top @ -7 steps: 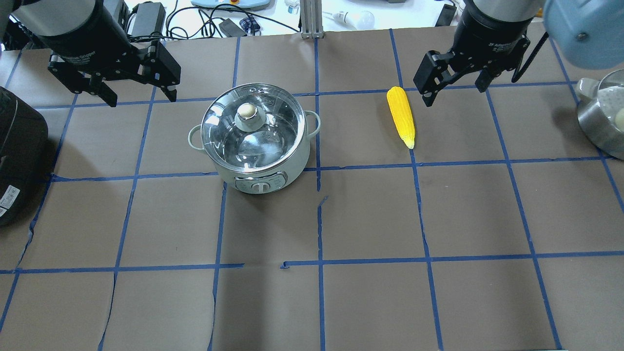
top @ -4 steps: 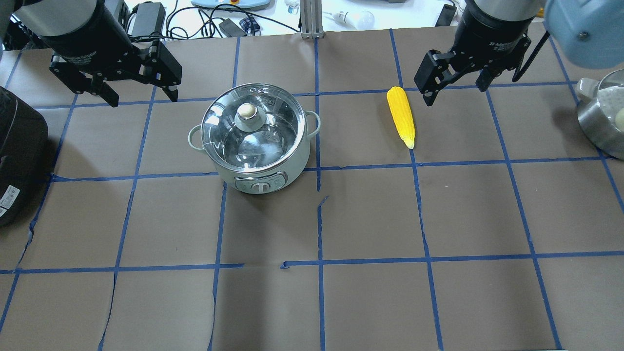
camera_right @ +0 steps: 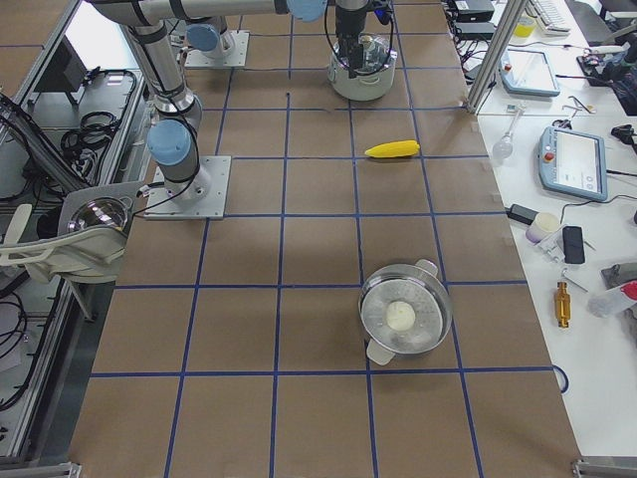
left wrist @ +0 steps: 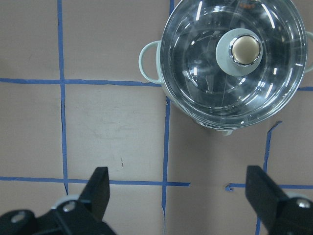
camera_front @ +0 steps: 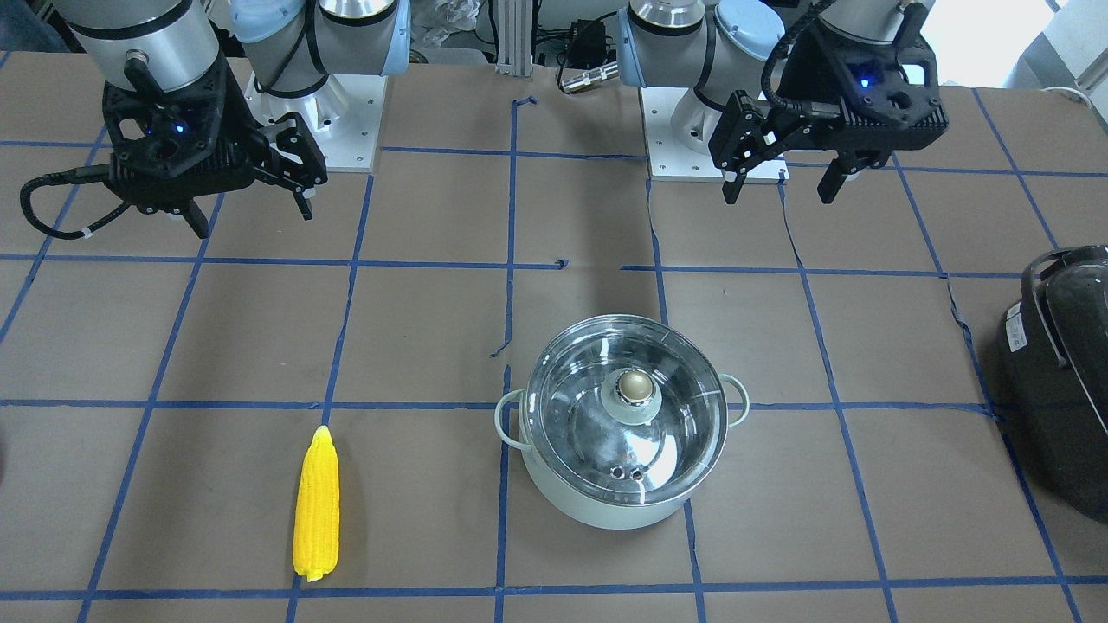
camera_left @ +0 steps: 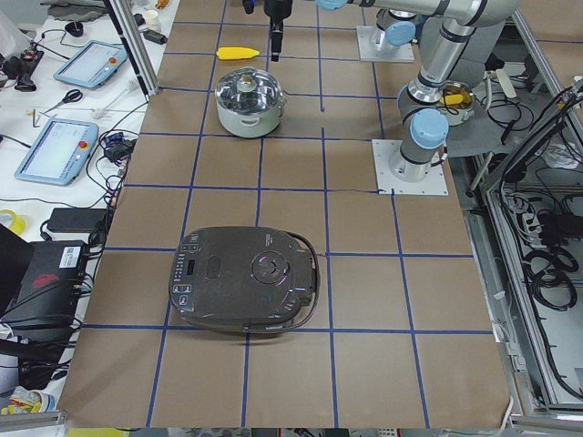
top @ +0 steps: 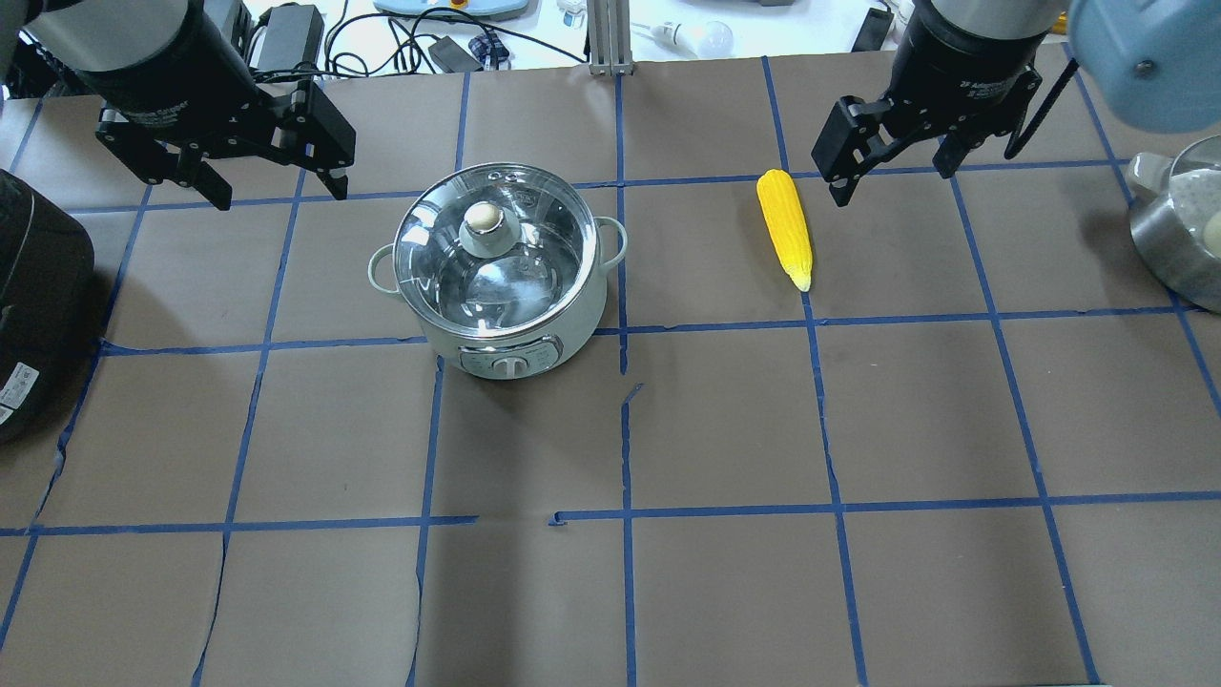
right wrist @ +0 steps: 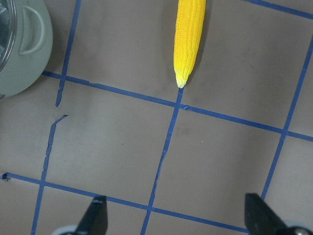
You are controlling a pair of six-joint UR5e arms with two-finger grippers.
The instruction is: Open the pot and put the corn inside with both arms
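Left edge of the tabletop point(top: 725, 429): black cooker point(top: 33, 305), closed. My left hand point(top: 279, 196) hangs above the tabletop, left of the pot and off toward the robot's edge, fingers wide apart, holding nothing. The pot point(top: 572, 324) sits left of centre, toward the edge away from the robot's base, glass lid point(top: 496, 277) on, knob point(top: 484, 218) up. The corn cob point(top: 785, 227) lies flat right of centre, well apart from the pot, tip pointing toward the robot's edge. My right hand point(top: 894, 184) hovers well to the robot's side of the cob, fingers apart, empty. Right edge: a steel pot point(top: 1169, 239).
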